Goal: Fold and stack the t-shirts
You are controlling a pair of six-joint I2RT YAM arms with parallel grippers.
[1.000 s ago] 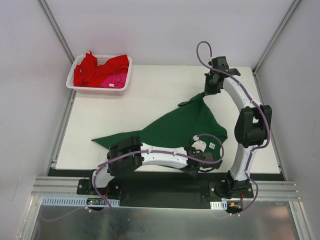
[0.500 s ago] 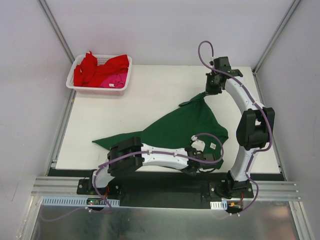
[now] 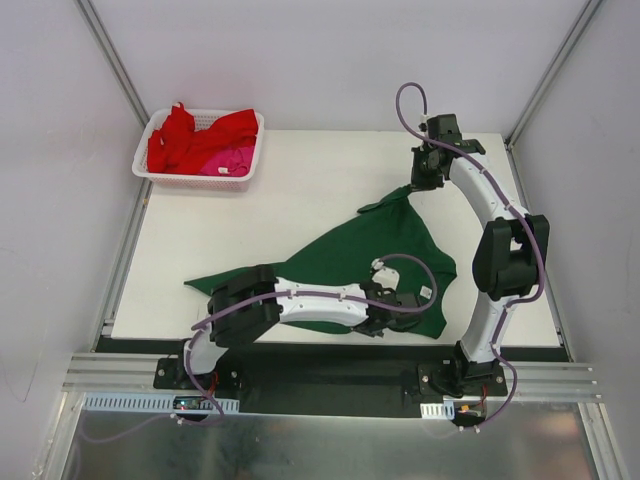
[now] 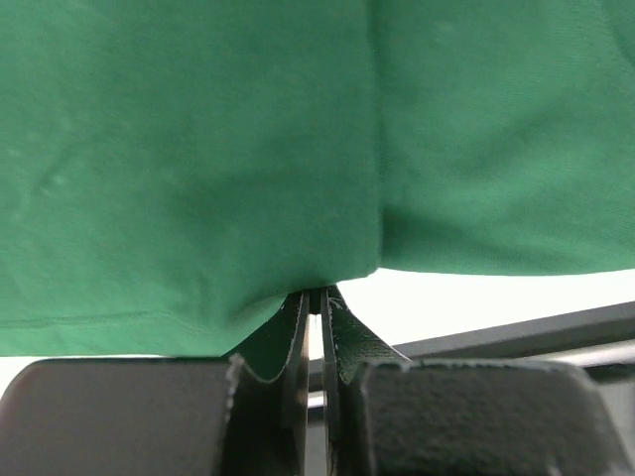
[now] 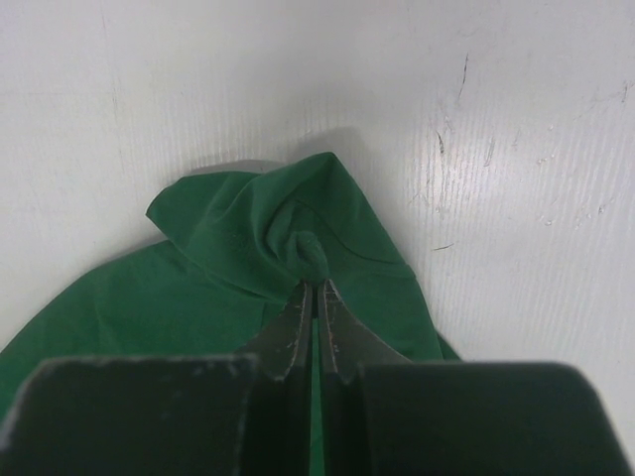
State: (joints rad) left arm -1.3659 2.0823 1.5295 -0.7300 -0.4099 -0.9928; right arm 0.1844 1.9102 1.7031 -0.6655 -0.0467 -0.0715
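The white desk (image 3: 300, 180) carries the dark green cotton t-shirt (image 3: 365, 250), spread crumpled and unfolded, so I judge the folding barely begun and no stack made. The bright red t-shirt (image 3: 185, 140) and magenta-pink t-shirt (image 3: 228, 161) sit heaped in the white plastic mesh basket (image 3: 192, 178) at the far left corner. The left claw (image 4: 319, 295) pinches the green shirt's near edge, and the right claw (image 5: 316, 286) pinches a bunched far corner.
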